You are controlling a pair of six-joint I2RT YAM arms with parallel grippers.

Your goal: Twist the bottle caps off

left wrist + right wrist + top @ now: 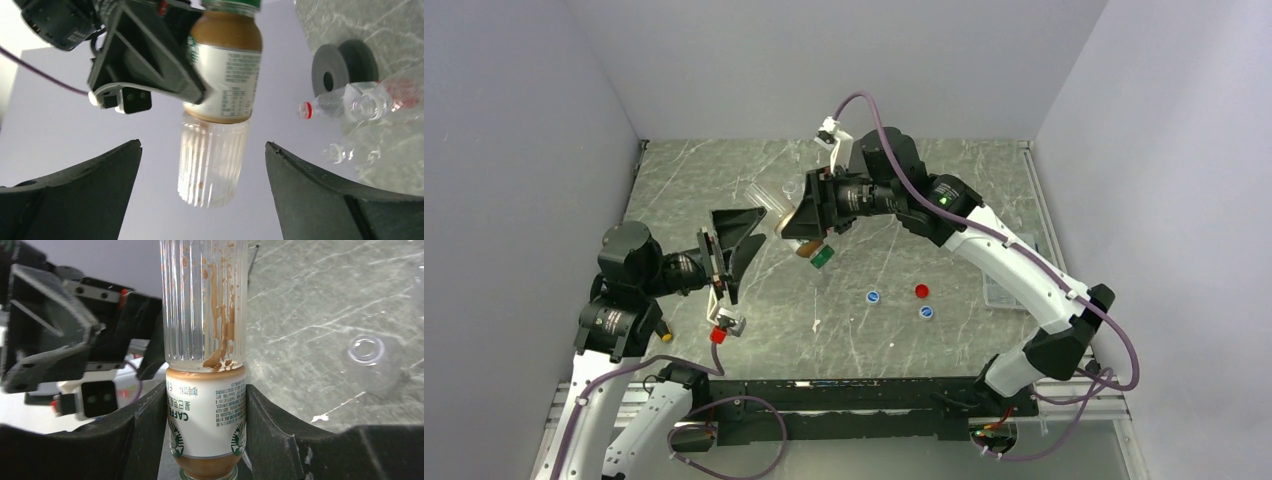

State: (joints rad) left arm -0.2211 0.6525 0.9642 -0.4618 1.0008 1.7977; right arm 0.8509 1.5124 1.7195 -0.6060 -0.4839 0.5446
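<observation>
Right wrist view showed the right gripper (pixel 205 412) clamped partway closed on the labelled middle of the amber-brown bottle (pixel 204 305), lifted above the table (pixel 325 300), while the left gripper (pixel 746 238) gaped wide, empty, facing it nearby.

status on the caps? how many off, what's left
Done: two blue caps and a red cap lie loose on the table, and a clear bottle there shows an open mouth.
In hand: the right gripper clamps the brown coffee bottle; the left gripper is open, not on it.
Left: its green cap is on.
</observation>
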